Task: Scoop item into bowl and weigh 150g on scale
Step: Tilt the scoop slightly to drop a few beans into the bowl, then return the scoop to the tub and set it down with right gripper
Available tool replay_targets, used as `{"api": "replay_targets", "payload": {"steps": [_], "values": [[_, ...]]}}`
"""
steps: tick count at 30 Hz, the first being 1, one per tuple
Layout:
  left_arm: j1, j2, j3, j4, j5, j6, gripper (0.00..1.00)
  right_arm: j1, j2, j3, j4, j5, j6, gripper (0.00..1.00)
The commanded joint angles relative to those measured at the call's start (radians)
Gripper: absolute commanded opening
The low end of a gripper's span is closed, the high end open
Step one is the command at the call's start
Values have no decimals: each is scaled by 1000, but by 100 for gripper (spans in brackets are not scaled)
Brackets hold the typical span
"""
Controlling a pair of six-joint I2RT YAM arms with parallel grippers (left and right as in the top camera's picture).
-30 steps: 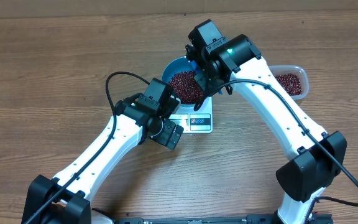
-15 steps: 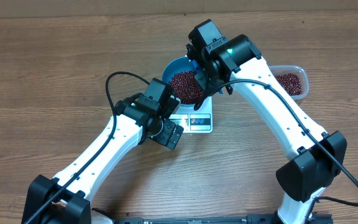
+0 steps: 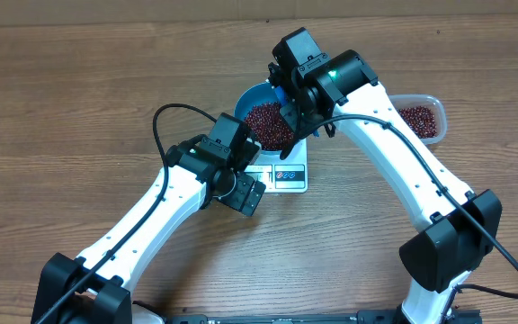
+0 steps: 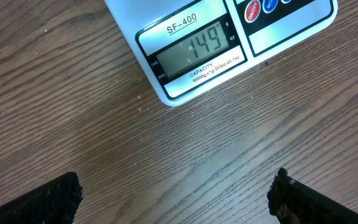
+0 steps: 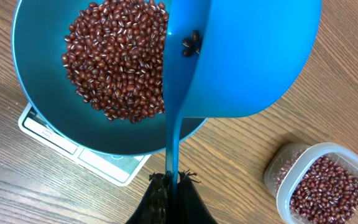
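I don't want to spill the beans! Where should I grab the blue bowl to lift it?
Pinch the rim of the bowl from above, on the bare side away from the scoop, with the wall in between. Its smooth round sides look too wide to squeeze.

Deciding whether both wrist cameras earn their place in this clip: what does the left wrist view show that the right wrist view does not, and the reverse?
Only the left wrist: the scale's front display, which appears to read 149, its buttons, and the left gripper open above bare wood. Only the right wrist: the bowl holding beans, the right gripper shut on the blue scoop's handle, a few beans in the scoop, and the clear tub of beans. Both: part of the scale and the wooden table.
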State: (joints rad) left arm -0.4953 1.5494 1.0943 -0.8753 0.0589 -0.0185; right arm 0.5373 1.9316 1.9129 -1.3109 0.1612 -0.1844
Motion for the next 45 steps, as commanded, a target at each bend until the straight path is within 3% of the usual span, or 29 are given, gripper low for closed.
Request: {"api": "replay_targets", "payload": {"steps": [1, 30, 36, 45], "values": [[4, -18, 3, -2, -7, 19, 100, -1, -39, 29, 4, -5, -3, 4], [4, -18, 3, -2, -7, 19, 100, -20, -45, 37, 7, -25, -3, 4], [4, -18, 3, -2, -7, 19, 99, -118, -77, 121, -13, -255, -2, 4], [4, -18, 3, -2, -7, 19, 99, -384, -86, 176, -111, -470, -3, 4]]}}
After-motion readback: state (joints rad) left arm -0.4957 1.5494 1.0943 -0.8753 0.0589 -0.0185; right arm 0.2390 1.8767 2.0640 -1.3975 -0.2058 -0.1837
